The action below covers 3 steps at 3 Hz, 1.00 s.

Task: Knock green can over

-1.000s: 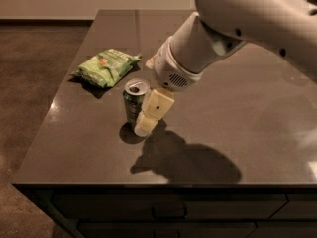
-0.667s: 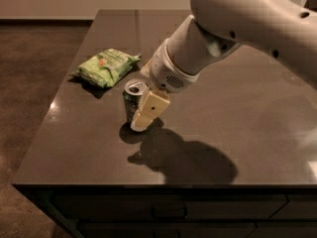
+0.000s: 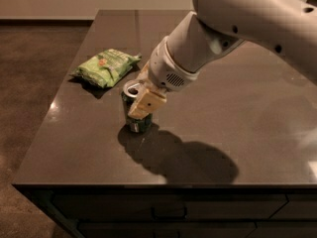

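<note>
The green can [image 3: 135, 123] stands upright on the dark table [image 3: 247, 133], left of centre, its silver top showing. My gripper [image 3: 142, 103] reaches down from the upper right and sits right over and against the can, its cream-coloured finger [image 3: 146, 105] covering the can's right upper side. The white arm hides the space behind the can.
A crinkled light-green chip bag [image 3: 106, 66] lies flat behind and to the left of the can. The table's left edge and front edge are close to the can. The arm's shadow falls on the table to the right of the can.
My gripper has moved left and slightly down, its fingers closing at the can's upper right side. The can still stands upright in the same spot.
</note>
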### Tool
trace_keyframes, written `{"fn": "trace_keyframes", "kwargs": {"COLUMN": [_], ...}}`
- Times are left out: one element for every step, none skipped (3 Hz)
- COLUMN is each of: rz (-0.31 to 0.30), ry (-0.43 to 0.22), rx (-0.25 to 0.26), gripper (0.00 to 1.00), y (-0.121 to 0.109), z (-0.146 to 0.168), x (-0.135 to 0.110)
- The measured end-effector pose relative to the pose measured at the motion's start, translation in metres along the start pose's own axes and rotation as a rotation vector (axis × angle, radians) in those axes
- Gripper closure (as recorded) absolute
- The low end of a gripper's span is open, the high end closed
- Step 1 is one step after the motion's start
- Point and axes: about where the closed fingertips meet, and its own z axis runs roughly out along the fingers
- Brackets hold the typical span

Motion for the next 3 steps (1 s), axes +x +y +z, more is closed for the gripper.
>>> {"fn": "trace_keyframes", "kwargs": {"rz": [0.009, 0.019, 0.029], "ry": [-0.001, 0.068, 0.2], "rx": [0.0, 0.011, 0.01], "gripper": [0.87, 1.0, 1.0], "y": [0.0, -0.006, -0.021], "z": [-0.02, -0.044, -0.059], "x": [0.0, 0.008, 0.031]}}
